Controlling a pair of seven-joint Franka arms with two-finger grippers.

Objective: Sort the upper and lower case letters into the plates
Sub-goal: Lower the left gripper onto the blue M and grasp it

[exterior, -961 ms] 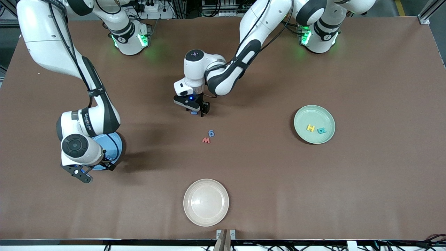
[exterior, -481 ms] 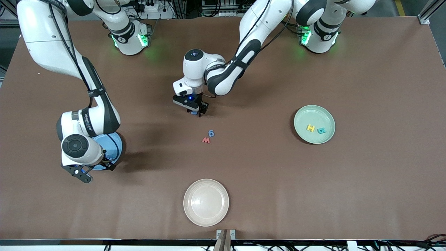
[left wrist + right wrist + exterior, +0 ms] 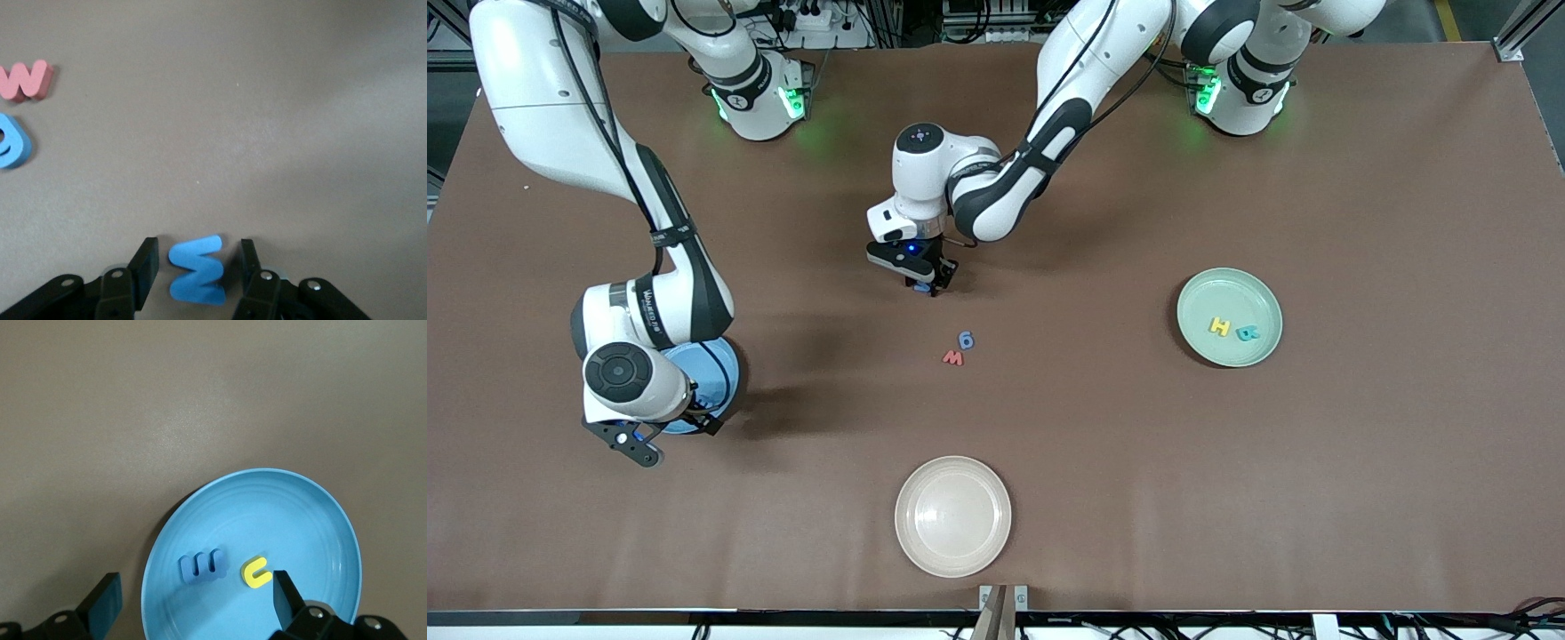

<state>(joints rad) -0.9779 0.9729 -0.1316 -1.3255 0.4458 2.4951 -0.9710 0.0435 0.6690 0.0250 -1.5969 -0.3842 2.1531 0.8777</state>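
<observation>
The brown counter (image 3: 1360,498) carries three plates. The cream-white plate (image 3: 953,516) sits empty near the middle of the edge nearest the front camera. The pale mint plate (image 3: 1229,317) lies toward the left arm's end and holds a yellow H (image 3: 1219,326) and a teal letter (image 3: 1248,333). The sky-blue plate (image 3: 253,557) lies toward the right arm's end, mostly covered in the front view by the right arm; the right wrist view shows a blue letter (image 3: 201,567) and a small yellow letter (image 3: 256,573) in it.

The right hand (image 3: 193,600) hangs over that blue plate with its fingers spread wide and nothing between them; this arm waits.

The left hand (image 3: 197,263) is down at the counter's middle, its two fingers standing either side of a blue zigzag letter (image 3: 197,269) with narrow gaps showing on both sides, so it is partly closed but not yet gripping.

Nearer the front camera, a blue letter like a g (image 3: 965,340) and a red w (image 3: 953,357) lie just beside each other, unsorted.

The letters look like light, chunky foam or plastic: stiff enough to pinch, unlikely to break, yet small enough to twist or pop out. The blue zigzag is probably best taken across its flat outer flanks, low, with the fingers squared to it.
</observation>
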